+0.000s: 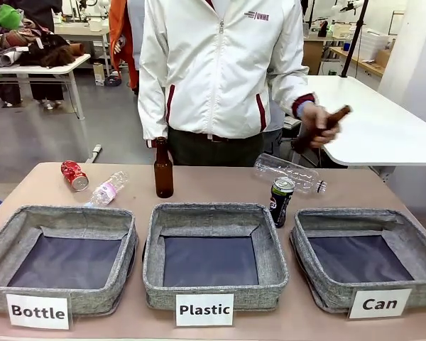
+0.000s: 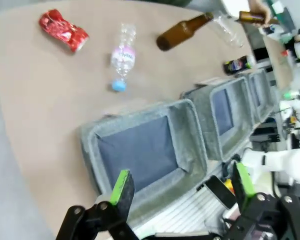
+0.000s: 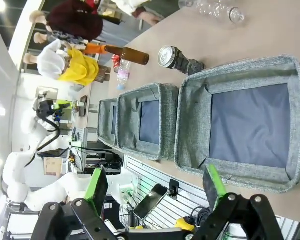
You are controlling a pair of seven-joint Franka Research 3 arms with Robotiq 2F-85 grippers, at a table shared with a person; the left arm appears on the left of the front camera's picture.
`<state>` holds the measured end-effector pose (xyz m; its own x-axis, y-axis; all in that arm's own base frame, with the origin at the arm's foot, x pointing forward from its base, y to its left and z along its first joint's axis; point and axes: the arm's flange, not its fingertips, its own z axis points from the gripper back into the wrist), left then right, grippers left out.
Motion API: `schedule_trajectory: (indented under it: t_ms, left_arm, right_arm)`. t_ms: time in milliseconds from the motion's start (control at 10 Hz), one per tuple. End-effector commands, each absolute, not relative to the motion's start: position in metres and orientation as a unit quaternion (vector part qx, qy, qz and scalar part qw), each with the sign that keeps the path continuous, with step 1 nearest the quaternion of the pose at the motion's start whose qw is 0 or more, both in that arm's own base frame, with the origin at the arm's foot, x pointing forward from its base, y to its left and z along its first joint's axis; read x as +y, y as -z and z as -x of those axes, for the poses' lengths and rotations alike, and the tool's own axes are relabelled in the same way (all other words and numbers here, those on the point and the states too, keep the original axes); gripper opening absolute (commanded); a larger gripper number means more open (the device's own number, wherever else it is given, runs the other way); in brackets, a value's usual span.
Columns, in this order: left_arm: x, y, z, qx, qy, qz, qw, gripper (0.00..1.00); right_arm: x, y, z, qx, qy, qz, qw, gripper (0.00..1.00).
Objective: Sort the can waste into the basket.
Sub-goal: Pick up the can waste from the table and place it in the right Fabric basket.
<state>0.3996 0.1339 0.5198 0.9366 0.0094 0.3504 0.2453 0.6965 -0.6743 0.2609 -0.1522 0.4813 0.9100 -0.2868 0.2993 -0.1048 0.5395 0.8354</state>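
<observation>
Left fingers stood wide apart at the bottom edge of the left wrist view, green pads facing each other, nothing between them. They hung in the air short of the "Bottle" basket. Right fingers were likewise spread wide and held nothing, at the bottom of the right wrist view, in the air short of the "Can" basket.

Front view: three grey baskets stood in a row along the lower part of the frame on the table, with the "Plastic" basket in the middle and the "Can" basket at lower right, its dark lining showing.

The red can lay dented on its side at the left of the frame, beyond the "Bottle" basket and well apart from the "Can" basket. The black-and-blue can stood upright right of centre, just beside the far right corner of the "Plastic" basket and near the "Can" basket's far left corner.

A clear bottle with a pink label lay near the red can. A brown bottle stood upright at centre. Another clear bottle lay behind the black-and-blue can.

At upper right the person's hand held a second brown bottle above the table.
</observation>
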Motion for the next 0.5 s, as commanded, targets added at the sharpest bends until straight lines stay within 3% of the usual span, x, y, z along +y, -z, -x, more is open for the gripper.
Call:
schedule_trajectory:
  t_ms: [0,200,300,400]
  left_arm:
    - [0.141,-0.525,-0.449,-0.149,0.044,0.365,0.918,1.0]
    - [0.132,-0.519,-0.497,-0.132,-0.024,0.37,0.919,1.0]
    - [0.133,-0.512,-0.457,-0.144,0.054,0.36,0.92,1.0]
    - [0.133,-0.512,-0.457,-0.144,0.054,0.36,0.92,1.0]
  right_arm:
    - [-0.155,-0.485,-0.263,-0.217,0.042,-0.486,0.845,1.0]
    - [-0.155,-0.485,-0.263,-0.217,0.042,-0.486,0.845,1.0]
    - [-0.155,-0.485,-0.263,-0.217,0.042,-0.486,0.845,1.0]
    - [-0.155,-0.485,-0.263,-0.217,0.042,-0.486,0.845,1.0]
